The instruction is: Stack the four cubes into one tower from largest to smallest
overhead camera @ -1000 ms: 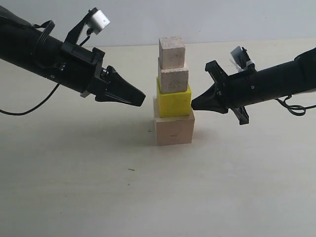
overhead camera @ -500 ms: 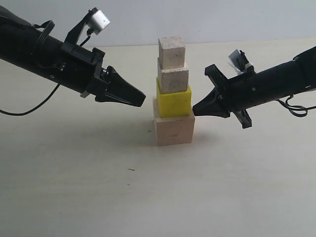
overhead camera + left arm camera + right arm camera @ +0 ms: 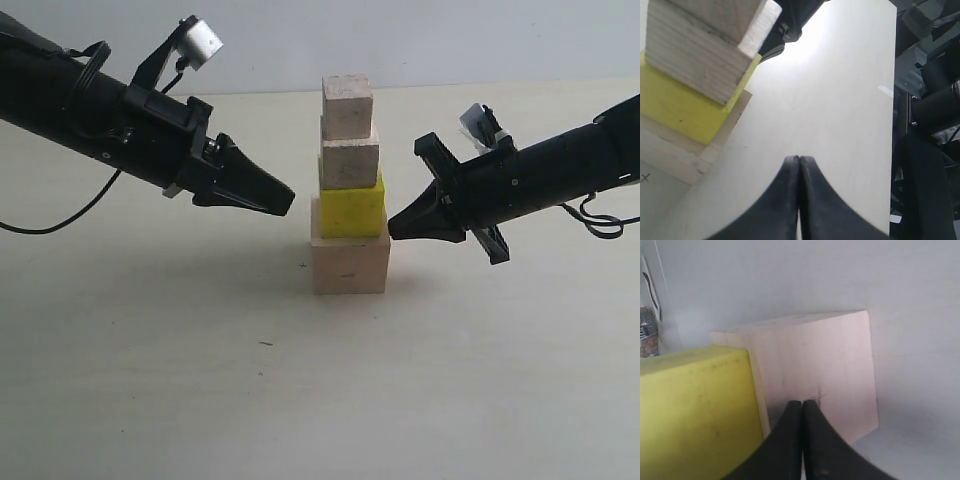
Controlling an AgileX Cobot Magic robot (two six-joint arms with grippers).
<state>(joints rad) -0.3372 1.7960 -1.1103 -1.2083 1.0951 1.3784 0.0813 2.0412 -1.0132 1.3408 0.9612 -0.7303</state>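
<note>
Standing apparently complete before you, the four-cube tower (image 3: pixel 349 190) runs largest to smallest, your left gripper (image 3: pixel 288 203) and right gripper (image 3: pixel 392 227) both pinched together, empty, flanking it.

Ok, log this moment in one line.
tower: four high, upright | left gripper: shut, clear of tower | right gripper: shut, tip at large pale cube

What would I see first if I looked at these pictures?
The tower in the middle of the table: a big pale cube at the bottom, a yellow cube on it, then a tan cube and a smaller tan cube on top. Two black arms point at it with jaws shut: the left gripper hangs a little way off, and the right gripper has its tip right at the big pale cube's upper edge.
</note>
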